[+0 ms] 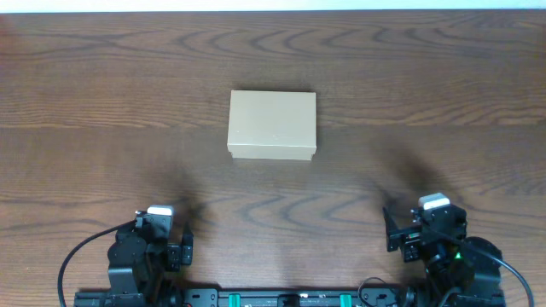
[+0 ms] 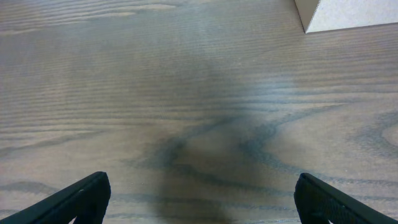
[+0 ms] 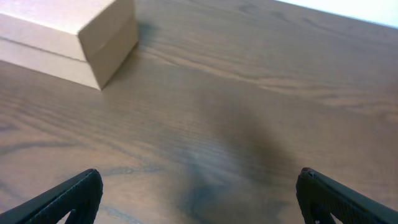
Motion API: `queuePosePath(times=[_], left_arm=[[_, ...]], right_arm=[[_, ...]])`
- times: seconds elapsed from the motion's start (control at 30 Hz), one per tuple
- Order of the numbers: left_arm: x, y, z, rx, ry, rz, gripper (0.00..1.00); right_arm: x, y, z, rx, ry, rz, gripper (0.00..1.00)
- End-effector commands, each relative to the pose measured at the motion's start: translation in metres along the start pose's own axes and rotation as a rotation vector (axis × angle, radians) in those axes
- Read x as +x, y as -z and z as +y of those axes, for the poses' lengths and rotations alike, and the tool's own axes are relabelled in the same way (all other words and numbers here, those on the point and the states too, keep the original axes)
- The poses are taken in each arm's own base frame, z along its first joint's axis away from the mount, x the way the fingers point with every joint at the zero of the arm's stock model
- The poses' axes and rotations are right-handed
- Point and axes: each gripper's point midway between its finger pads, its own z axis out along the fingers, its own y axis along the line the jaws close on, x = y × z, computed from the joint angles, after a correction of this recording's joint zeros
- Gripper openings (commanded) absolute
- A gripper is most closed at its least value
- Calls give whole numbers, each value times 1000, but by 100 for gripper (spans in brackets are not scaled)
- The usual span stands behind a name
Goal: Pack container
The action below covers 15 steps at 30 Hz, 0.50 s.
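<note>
The container (image 1: 272,124) is a plain tan cardboard box with its lid shut, lying flat at the middle of the wooden table. Its corner shows at the top right of the left wrist view (image 2: 345,14) and at the top left of the right wrist view (image 3: 68,37). My left gripper (image 2: 200,198) is open and empty, low over bare wood near the front left (image 1: 162,232). My right gripper (image 3: 199,194) is open and empty near the front right (image 1: 426,223). Both are well short of the box. No tape rolls are in view.
The dark wood table (image 1: 102,102) stretches to a pale far edge along the top of the overhead view. The arm bases and cables (image 1: 281,298) sit along the front edge.
</note>
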Motion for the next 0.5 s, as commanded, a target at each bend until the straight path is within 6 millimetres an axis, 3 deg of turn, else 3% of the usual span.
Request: queuePosePath(times=[0.0,0.4,0.47], left_arm=[[15,-2,-1,1,-17,56,96],[15,-2,-1,1,-17,56,95],[15,-2,-1,1,-17,56,95]], right_arm=[[5,-4,-6,42,-55,0,99],[39,-24,21,-78,-13,85,99],[52,-30,25,-96,-11,118,99]])
